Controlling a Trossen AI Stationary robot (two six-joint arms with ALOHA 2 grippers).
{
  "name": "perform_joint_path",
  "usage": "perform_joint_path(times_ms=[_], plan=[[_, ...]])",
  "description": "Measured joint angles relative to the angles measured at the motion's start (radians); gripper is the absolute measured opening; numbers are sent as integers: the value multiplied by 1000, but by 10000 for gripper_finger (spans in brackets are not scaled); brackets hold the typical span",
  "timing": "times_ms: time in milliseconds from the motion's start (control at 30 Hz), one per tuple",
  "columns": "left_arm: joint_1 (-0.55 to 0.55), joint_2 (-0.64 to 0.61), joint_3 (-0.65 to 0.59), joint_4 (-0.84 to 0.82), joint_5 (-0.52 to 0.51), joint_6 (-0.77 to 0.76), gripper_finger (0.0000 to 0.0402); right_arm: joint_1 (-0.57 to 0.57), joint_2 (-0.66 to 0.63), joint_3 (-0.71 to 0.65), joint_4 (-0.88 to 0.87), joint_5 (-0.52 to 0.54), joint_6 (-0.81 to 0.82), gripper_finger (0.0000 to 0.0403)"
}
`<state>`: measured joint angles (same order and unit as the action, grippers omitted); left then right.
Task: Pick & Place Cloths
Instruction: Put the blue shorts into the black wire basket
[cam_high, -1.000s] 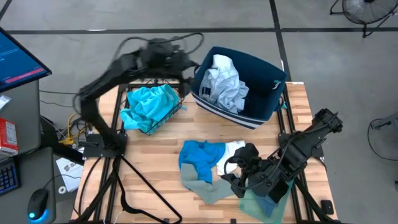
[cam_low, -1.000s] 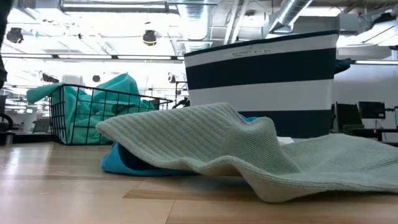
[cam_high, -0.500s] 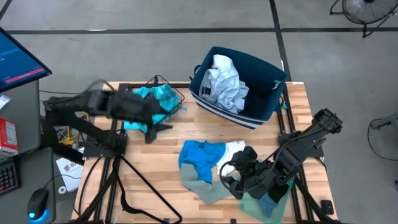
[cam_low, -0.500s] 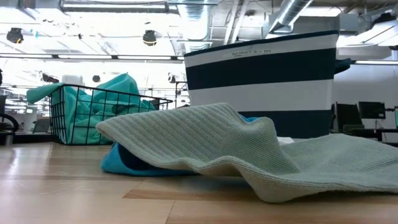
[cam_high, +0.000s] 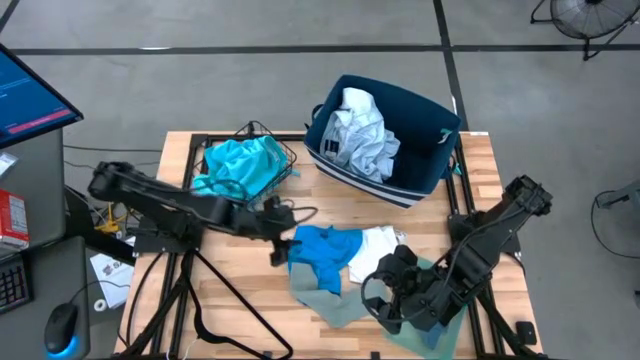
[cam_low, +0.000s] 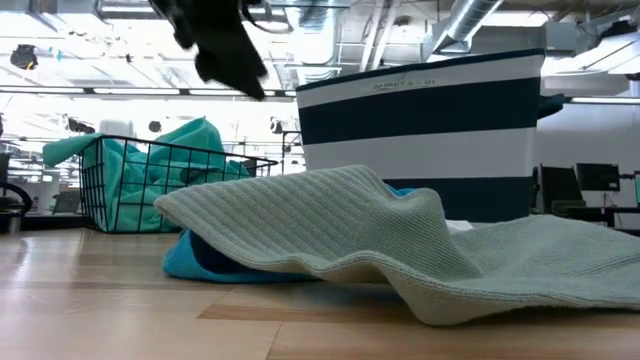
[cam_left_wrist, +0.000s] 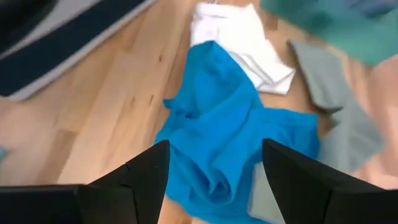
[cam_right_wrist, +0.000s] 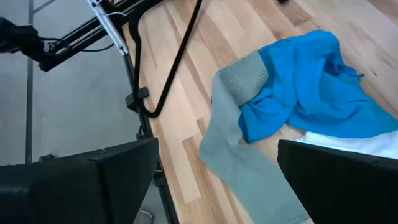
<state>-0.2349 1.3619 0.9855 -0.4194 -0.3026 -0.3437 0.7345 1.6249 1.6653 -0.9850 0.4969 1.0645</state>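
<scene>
A bright blue cloth (cam_high: 322, 254) lies crumpled at the lower centre of the worktop (cam_high: 250, 300), with a white cloth (cam_high: 379, 241) touching its right edge and a grey cloth (cam_high: 330, 303) lying partly over it toward the bottom. The left hand (cam_high: 279, 247) hovers just left of the blue cloth, fingers apart and holding nothing. The right hand (cam_high: 384, 305), fingers also apart, sits lower right beside a pale green cloth (cam_high: 432, 322). A turquoise cloth (cam_high: 240, 168) fills the wire basket (cam_high: 283, 180) upper left; a pale cloth (cam_high: 359, 133) lies in the navy bin (cam_high: 425, 170) upper right.

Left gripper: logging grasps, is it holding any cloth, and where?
Nothing held. The left gripper hovers open above the bright blue cloth, not touching it.
</scene>
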Motion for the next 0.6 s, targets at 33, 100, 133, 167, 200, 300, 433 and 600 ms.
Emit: perform_joint_path(times_ms=[33, 100, 133, 167, 200, 300, 433, 600], plan=[[0, 28, -2, 15, 2, 3, 235, 5, 0, 0, 1, 0, 0, 322], [0, 88, -4, 61, 4, 23, 235, 11, 0, 0, 3, 0, 0, 322], [0, 116, -4, 90, 4, 36, 235, 14, 0, 0, 3, 0, 0, 322], [1, 142, -4, 115, 4, 53, 235, 18, 0, 0, 3, 0, 0, 322], [7, 165, -4, 134, 4, 70, 235, 19, 0, 0, 3, 1, 1, 322], [32, 236, -2, 160, 6, 99, 235, 19, 0, 0, 6, 2, 3, 322], [74, 315, -3, 157, 3, 112, 235, 19, 0, 0, 10, 2, 3, 322], [87, 394, -3, 176, 6, 204, 235, 19, 0, 0, 19, 3, 3, 322]])
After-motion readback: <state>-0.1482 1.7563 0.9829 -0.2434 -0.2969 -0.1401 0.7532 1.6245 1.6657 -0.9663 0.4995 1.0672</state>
